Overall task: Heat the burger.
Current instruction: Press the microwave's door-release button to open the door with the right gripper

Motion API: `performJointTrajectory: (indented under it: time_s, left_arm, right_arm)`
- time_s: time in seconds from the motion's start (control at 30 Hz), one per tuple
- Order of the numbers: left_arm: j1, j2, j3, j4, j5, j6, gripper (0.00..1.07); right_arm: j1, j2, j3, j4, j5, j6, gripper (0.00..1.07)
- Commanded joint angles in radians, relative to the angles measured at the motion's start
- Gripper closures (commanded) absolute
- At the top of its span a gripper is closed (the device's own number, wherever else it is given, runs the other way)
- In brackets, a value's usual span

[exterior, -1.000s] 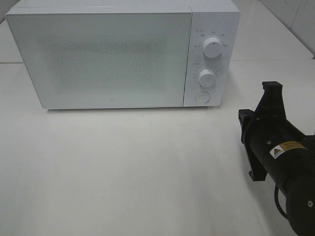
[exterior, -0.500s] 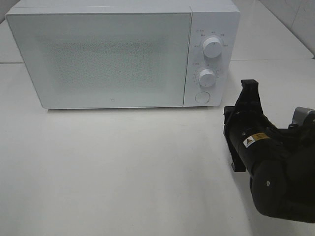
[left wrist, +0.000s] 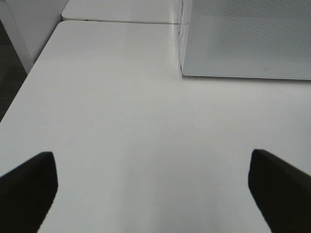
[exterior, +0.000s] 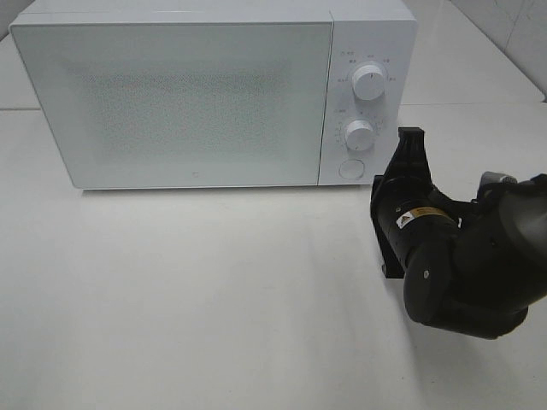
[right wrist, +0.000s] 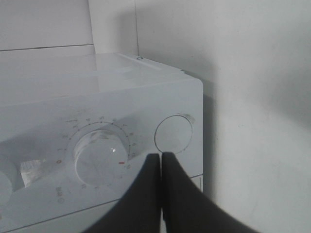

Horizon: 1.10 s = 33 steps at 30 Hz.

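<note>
Right wrist view: right gripper (right wrist: 161, 155) fully closed, empty, close to round button (right wrist: 173, 134) on microwave (right wrist: 97, 92). Left gripper (left wrist: 151, 159) spread wide, empty, above table (left wrist: 121, 97).

You cannot see through the microwave (exterior: 367, 34) door (exterior: 171, 102): its dotted screen hides whatever is inside. The print around the dials (exterior: 360, 135) is too small to read. In the left wrist view only two fingers (left wrist: 29, 189) of the left gripper (left wrist: 151, 155) show, both cut by the picture's edge. The right arm (exterior: 479, 265) runs off the right edge of the high view, and the right wrist view shows one of the dials only in part
</note>
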<state>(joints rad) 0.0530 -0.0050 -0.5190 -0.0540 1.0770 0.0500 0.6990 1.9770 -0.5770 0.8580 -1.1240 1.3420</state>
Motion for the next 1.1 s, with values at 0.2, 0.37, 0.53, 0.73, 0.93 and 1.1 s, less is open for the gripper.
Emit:
performJointTrajectory:
  time_s: [0.2, 0.37, 0.53, 0.73, 0.93, 1.1]
  left_arm:
    - [-0.002, -0.017, 0.003, -0.007, -0.009, -0.005, 0.06]
    - [-0.002, -0.017, 0.003, -0.007, -0.009, -0.005, 0.06]
    - [-0.002, -0.017, 0.003, -0.007, -0.009, -0.005, 0.06]
    - [-0.002, -0.017, 0.003, -0.007, -0.009, -0.005, 0.06]
    - [-0.002, -0.017, 0.003, -0.007, -0.009, -0.005, 0.06]
    - [-0.002, -0.017, 0.003, -0.007, -0.009, -0.005, 0.06]
  right_arm:
    - [-0.052, 0.041, -0.068, -0.048, 0.038, -0.018, 1.07]
    - [-0.060, 0.070, -0.100, -0.058, 0.051, -0.018, 1.07]
    - [-0.060, 0.107, -0.138, -0.066, 0.074, -0.018, 1.07]
    - [-0.074, 0.130, -0.177, -0.074, 0.090, -0.018, 1.07]
    - [-0.083, 0.159, -0.213, -0.083, 0.099, -0.018, 1.07]
    - [-0.083, 0.175, -0.225, -0.080, 0.101, -0.017, 1.07]
